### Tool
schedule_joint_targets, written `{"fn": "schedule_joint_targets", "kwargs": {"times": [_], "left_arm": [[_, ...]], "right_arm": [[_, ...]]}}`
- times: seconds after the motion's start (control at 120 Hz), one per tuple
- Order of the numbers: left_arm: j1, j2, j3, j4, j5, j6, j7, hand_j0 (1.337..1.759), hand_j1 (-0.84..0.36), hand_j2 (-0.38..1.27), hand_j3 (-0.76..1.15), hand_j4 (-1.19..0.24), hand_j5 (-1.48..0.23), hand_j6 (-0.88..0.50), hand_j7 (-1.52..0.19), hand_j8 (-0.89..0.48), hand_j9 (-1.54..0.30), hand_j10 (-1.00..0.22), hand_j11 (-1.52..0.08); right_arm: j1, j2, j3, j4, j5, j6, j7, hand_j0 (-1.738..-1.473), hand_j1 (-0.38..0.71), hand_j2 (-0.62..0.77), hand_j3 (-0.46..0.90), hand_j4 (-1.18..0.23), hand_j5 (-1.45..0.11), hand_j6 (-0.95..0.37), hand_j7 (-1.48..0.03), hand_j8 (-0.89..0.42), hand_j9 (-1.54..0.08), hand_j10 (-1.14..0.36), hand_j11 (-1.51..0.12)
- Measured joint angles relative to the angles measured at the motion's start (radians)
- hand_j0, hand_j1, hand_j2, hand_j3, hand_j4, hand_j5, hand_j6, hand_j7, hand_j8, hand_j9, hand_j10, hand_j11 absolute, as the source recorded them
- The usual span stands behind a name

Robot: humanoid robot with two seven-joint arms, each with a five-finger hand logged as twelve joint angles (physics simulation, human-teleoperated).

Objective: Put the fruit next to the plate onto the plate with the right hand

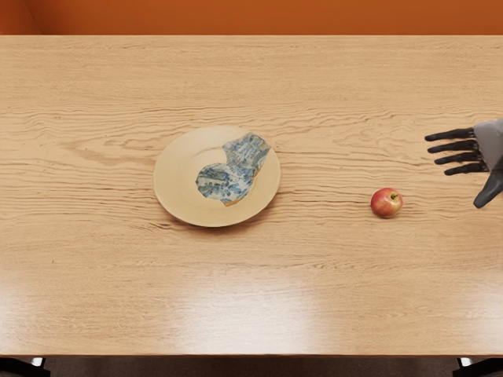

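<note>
There's the apple (386, 203), small and red with a yellowish blush near the top, sitting upright on the bare table (251, 298) well to the right of the plate (177, 177). It's not on the plate yet, so the whole job lies ahead. By the look of it, it's a light, firm fruit: round, smooth-skinned, a little glossy, so likely to roll if nudged from one side and to slip out of a shallow pinch. The sensible hold, I'd say, is around its widest part, with the thumb on one side and the fingers wrapping the other, rather than a grab at the top.

Moving out to the right hand (478, 157), it's in at the picture's right edge, clear of the apple and a bit behind it. It holds nothing. The dark fingers (452, 146) are stretched out and spread, pointing left, and the thumb (489, 192) hangs down beneath.

Further left, the plate is a shallow round dish, pale tan and matte, with a low rim. On its right half lies a blue-and-white patch (232, 171) of irregular shape — I can't tell whether it's a pattern or something lying there. The tan left half looks the safest landing spot.

The table is light wood, with strong wavy grain and a soft sheen in front. Behind it is a flat orange wall (251, 16).
</note>
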Motion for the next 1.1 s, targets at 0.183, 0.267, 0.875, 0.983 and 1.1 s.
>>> {"fn": "schedule_joint_targets", "kwargs": {"times": [0.183, 0.267, 0.875, 0.983, 1.1], "left_arm": [[0.0, 0.0, 0.0, 0.0, 0.0, 0.0, 0.0, 1.658, 0.34, 0.0, 0.0, -0.01, -0.01, -0.01, -0.01, -0.01, -0.01, -0.01, -0.01], [0.0, 0.0, 0.0, 0.0, 0.0, 0.0, 0.0, 1.658, 0.34, 0.0, 0.0, -0.01, -0.01, -0.01, -0.01, -0.01, -0.01, -0.01, -0.01], [0.0, 0.0, 0.0, 0.0, 0.0, 0.0, 0.0, 1.658, 0.34, 0.0, 0.0, -0.01, -0.01, -0.01, -0.01, -0.01, -0.01, -0.01, -0.01], [0.0, 0.0, 0.0, 0.0, 0.0, 0.0, 0.0, 1.658, 0.34, 0.0, 0.0, -0.01, -0.01, -0.01, -0.01, -0.01, -0.01, -0.01, -0.01], [0.0, 0.0, 0.0, 0.0, 0.0, 0.0, 0.0, 1.658, 0.34, 0.0, 0.0, -0.01, -0.01, -0.01, -0.01, -0.01, -0.01, -0.01, -0.01]], "right_arm": [[0.06, 0.021, 0.009, 0.016, -0.095, -0.016, -0.024, -1.658, -0.35, 0.0, 0.0, 0.0, 0.0, 0.0, 0.0, 0.0, 0.0, 0.0, 0.0], [0.077, 0.07, 0.05, 0.029, -0.296, -0.059, -0.024, -1.658, -0.35, 0.0, 0.0, 0.0, 0.0, 0.0, 0.0, 0.0, 0.0, 0.0, 0.0], [-0.213, 0.288, 0.082, 0.21, -0.737, -0.605, 0.118, -1.658, -0.35, 0.0, 0.0, 0.0, 0.0, -0.01, 0.0, -0.01, 0.0, 0.0, 0.0], [-0.262, 0.297, 0.084, 0.229, -0.737, -0.698, 0.139, -1.658, -0.35, 0.0, 0.0, 0.0, 0.0, -0.01, 0.0, 0.0, 0.0, 0.0, 0.0], [-0.288, 0.298, 0.087, 0.24, -0.737, -0.74, 0.147, -1.658, -0.35, 0.0, 0.0, 0.0, 0.0, -0.01, 0.0, 0.0, 0.0, 0.0, 0.0]]}}
